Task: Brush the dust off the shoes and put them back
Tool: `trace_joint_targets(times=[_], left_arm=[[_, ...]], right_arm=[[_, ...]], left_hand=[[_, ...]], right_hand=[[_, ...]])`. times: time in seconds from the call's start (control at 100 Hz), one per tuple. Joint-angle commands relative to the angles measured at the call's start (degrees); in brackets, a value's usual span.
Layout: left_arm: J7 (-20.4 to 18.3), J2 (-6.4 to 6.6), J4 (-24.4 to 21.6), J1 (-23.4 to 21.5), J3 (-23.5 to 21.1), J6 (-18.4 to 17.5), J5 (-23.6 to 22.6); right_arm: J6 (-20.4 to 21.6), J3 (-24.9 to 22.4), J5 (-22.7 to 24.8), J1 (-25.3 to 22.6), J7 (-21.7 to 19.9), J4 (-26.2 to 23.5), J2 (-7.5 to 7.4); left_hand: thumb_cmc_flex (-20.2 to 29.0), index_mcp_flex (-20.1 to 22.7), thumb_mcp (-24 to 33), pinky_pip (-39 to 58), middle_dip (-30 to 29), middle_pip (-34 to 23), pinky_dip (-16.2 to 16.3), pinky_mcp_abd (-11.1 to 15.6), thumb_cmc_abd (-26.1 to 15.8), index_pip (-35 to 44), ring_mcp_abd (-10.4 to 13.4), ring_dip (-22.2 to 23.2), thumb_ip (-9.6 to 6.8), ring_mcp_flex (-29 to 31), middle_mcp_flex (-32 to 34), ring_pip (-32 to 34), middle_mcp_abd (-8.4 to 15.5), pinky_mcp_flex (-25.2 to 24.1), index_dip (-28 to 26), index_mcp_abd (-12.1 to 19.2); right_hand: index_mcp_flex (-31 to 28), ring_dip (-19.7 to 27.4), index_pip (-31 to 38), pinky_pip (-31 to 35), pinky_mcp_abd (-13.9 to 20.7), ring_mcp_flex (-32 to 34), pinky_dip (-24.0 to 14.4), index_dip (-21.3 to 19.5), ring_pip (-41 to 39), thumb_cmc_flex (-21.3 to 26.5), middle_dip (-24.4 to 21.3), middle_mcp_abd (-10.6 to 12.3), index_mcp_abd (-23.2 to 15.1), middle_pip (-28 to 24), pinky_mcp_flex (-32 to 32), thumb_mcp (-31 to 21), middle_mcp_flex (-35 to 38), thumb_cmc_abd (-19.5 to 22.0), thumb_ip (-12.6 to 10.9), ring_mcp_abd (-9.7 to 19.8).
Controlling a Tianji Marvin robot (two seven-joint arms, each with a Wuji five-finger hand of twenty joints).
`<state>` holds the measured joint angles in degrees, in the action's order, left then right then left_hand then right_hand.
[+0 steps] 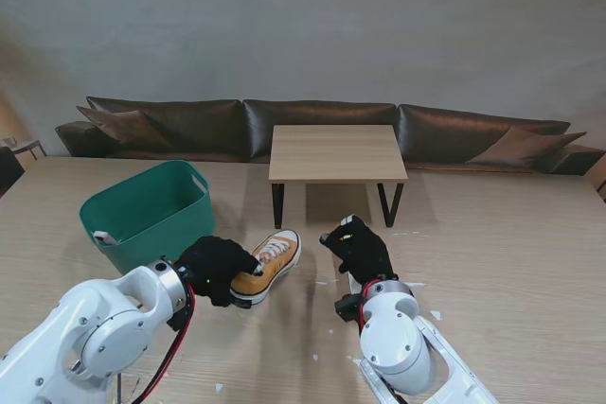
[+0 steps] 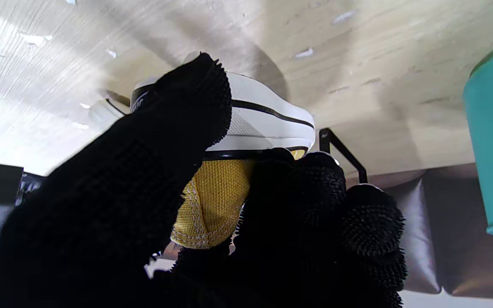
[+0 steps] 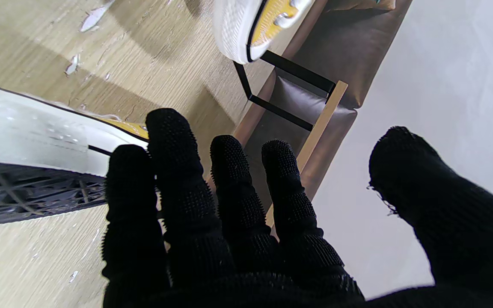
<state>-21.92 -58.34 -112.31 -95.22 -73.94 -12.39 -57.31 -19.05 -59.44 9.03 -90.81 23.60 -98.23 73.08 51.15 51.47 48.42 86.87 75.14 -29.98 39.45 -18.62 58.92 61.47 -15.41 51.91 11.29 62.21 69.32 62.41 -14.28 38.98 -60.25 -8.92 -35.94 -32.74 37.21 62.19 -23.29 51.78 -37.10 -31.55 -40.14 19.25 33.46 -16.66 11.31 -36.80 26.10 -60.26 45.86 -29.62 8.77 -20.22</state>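
A yellow canvas sneaker (image 1: 272,258) with white laces and a white sole is held up over the wooden table top, toe pointing away from me. My left hand (image 1: 218,269) is shut on its heel; the left wrist view shows the black-gloved fingers (image 2: 306,201) wrapped over the yellow heel cloth (image 2: 216,201). A second sneaker (image 3: 28,141) lies tipped on its side, dark sole showing, right beside my right hand (image 3: 229,226). That hand (image 1: 358,245) is open, fingers straight and thumb apart, and it hides most of the second sneaker in the stand view. I see no brush.
A green plastic basket (image 1: 151,210) stands to the left of the held sneaker, close to my left hand. A small wooden side table (image 1: 336,151) on black legs stands farther from me, with a dark brown sofa (image 1: 454,134) behind. White flecks (image 1: 434,314) lie scattered around the shoes.
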Motion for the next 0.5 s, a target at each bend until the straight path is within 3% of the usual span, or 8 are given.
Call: trace_joint_targets(times=[0.0,0.49], left_arm=[[-1.06,0.11,-2.16,1.46,-0.82,-0.67,0.46],[-1.51,0.17,-2.29,8.98,-1.02,-5.58,3.93]], right_arm=[[-0.08,0.03,-0.06,0.04,-0.75,-0.05,0.35],[-0.35,-0.04,-0.24,0.39,-0.56,0.25,0.47]], left_hand=[[6.12,9.69,4.81,2.24,1.08,-0.93,-0.22,4.6,-8.12,30.94,2.14,0.85,-2.7,1.94,2.74,-1.27,5.74,1.47,-5.47,-10.28],[6.17,9.29,4.55,2.18,1.37,-0.8,-0.29,4.6,-8.4,30.8,2.33,1.16,-2.72,2.03,2.71,-1.45,5.76,1.5,-5.84,-10.4]], right_hand=[[0.62,0.02,0.24,0.54,-0.08,1.72,1.24,0.45,-0.67,-1.28,-0.59,0.27,0.3,0.14,-5.78,-0.29,1.12,0.96,-1.81,-0.42],[0.59,0.01,0.14,0.43,-0.14,1.69,1.25,0.43,-0.65,-1.32,-0.58,0.18,0.36,0.17,-5.89,-0.21,1.18,1.09,-1.82,-0.7]])
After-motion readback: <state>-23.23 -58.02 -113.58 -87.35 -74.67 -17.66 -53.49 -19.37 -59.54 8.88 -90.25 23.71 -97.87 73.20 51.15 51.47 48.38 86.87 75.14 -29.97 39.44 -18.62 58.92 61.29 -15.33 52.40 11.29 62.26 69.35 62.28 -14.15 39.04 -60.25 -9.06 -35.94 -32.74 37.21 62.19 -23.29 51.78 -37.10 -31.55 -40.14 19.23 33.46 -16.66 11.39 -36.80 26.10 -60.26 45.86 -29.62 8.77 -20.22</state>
